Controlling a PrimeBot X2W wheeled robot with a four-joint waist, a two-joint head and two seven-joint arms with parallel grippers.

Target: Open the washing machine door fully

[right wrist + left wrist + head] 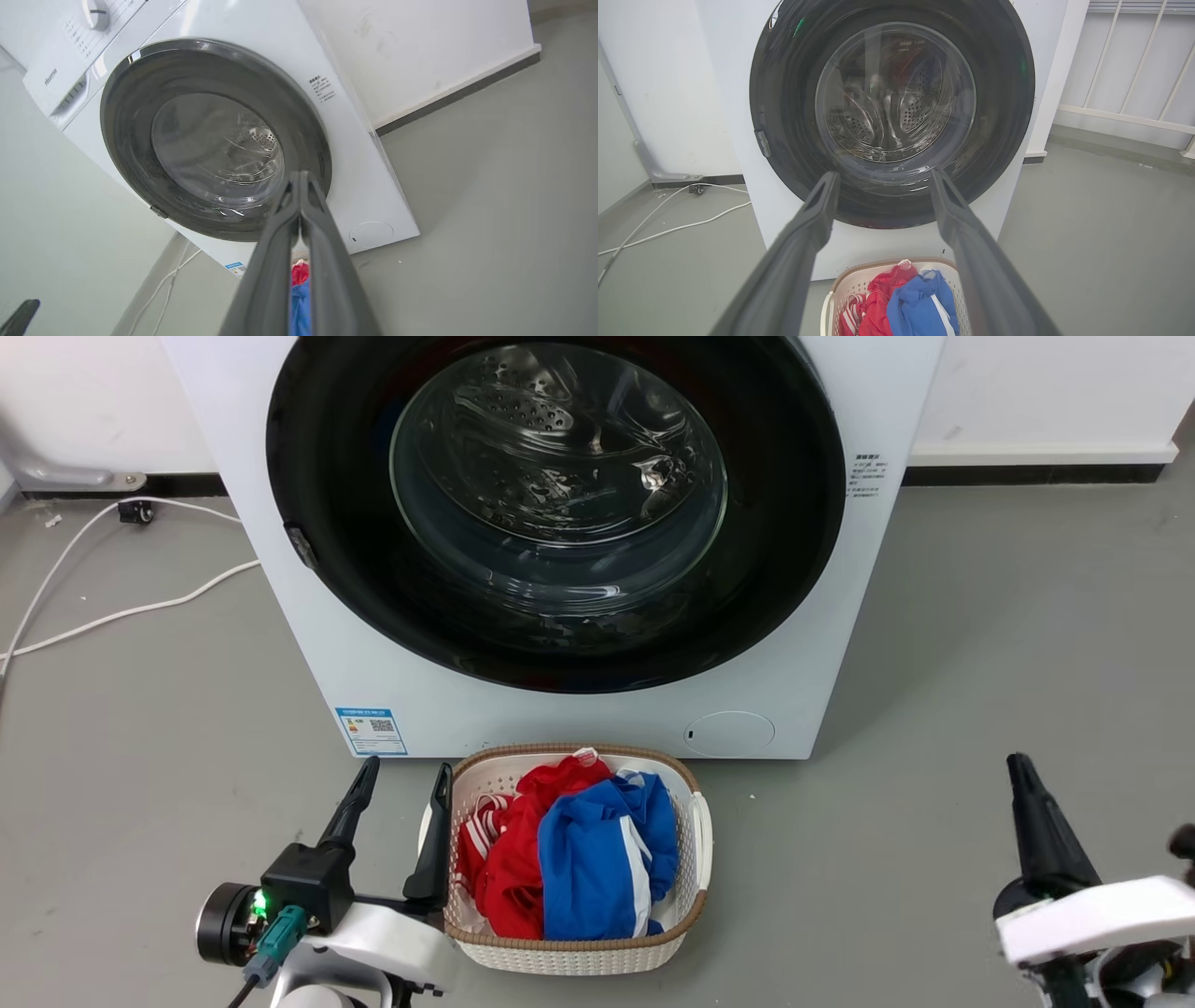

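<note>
The washing machine door (556, 504) is round, with a glossy black rim and a clear bulging window, and it lies shut flat against the white machine (280, 616). A small latch tab sits on the rim's left edge. The same door (892, 112) faces the left wrist view, and it also appears tilted in the right wrist view (215, 140). My left gripper (403, 773) is open at the lower left, well short of the door, beside the basket. My right gripper (1019, 767) is shut at the lower right, far from the machine, with nothing held (299, 179).
A white woven laundry basket (695, 821) with red and blue clothes sits on the grey floor right in front of the machine. White cables (112, 607) trail over the floor at the left. A small round white cover plate (729, 733) sits low on the machine front.
</note>
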